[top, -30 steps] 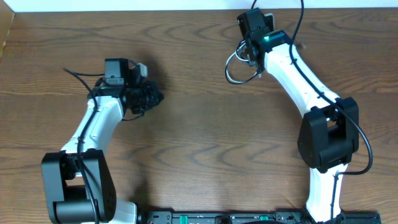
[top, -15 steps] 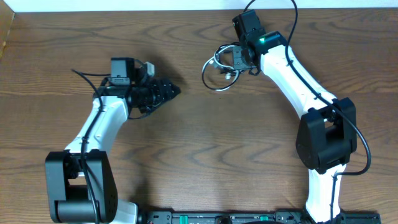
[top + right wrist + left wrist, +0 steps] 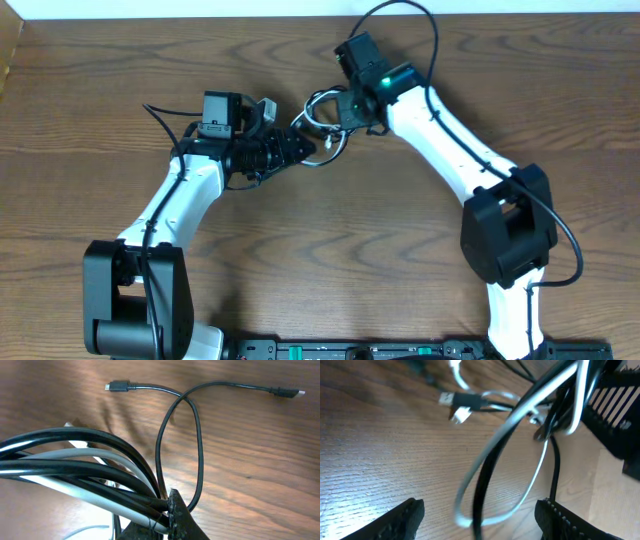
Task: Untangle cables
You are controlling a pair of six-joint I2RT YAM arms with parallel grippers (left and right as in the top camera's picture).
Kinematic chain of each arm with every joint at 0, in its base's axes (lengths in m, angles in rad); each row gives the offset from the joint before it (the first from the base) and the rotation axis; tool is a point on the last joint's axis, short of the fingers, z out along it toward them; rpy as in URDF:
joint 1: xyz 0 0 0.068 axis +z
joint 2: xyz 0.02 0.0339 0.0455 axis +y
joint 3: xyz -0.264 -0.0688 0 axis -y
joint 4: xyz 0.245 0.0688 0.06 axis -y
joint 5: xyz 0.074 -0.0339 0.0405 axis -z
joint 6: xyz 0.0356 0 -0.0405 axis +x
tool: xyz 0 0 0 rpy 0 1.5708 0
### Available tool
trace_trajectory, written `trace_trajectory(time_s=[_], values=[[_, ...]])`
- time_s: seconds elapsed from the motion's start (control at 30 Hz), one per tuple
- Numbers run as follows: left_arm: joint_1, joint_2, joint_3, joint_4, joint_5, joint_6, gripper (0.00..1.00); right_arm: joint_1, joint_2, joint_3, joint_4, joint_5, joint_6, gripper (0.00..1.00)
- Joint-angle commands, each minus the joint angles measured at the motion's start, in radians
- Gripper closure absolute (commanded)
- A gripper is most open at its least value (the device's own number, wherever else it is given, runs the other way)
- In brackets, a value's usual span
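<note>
The cables (image 3: 322,112), a bundle of black and white loops, hang from my right gripper (image 3: 347,108) above the table's back middle. In the right wrist view that gripper (image 3: 167,510) is shut on the cables (image 3: 75,460), and one thin black cord loops away to small plug ends (image 3: 117,386) above the wood. My left gripper (image 3: 308,145) reaches in from the left, open. In the left wrist view a white and a black loop (image 3: 485,470) dangle between its spread fingers (image 3: 405,517), without touching them. Small plugs (image 3: 455,402) hang further off.
The wooden table (image 3: 330,240) stretches in front of both arms. A pale wall edge (image 3: 200,8) runs along the back. The black base rail (image 3: 360,350) lies at the front edge. The arm's own thick black cable (image 3: 400,20) arcs over the right arm.
The right arm swung left, carrying the cable bundle toward the middle. The left arm reached right to meet it, and its gripper went from shut to open around the hanging loops.
</note>
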Motion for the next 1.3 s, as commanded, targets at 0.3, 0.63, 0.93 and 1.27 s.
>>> trace_trajectory(time_s=[0.3,0.63,0.93,1.27], values=[[-0.014,-0.007,-0.003,0.002,-0.024,0.002,0.26,0.029,-0.038,0.008,0.004,-0.105,0.095,0.99],[-0.047,-0.007,-0.003,0.008,-0.047,0.002,0.78,0.032,-0.038,0.008,0.043,-0.205,0.103,0.99],[-0.047,-0.008,-0.003,0.003,0.065,0.101,0.93,0.032,-0.038,0.007,0.021,-0.061,0.054,0.99],[-0.006,-0.008,-0.003,0.062,0.552,0.145,0.93,0.019,-0.038,0.007,-0.021,0.116,0.020,0.99]])
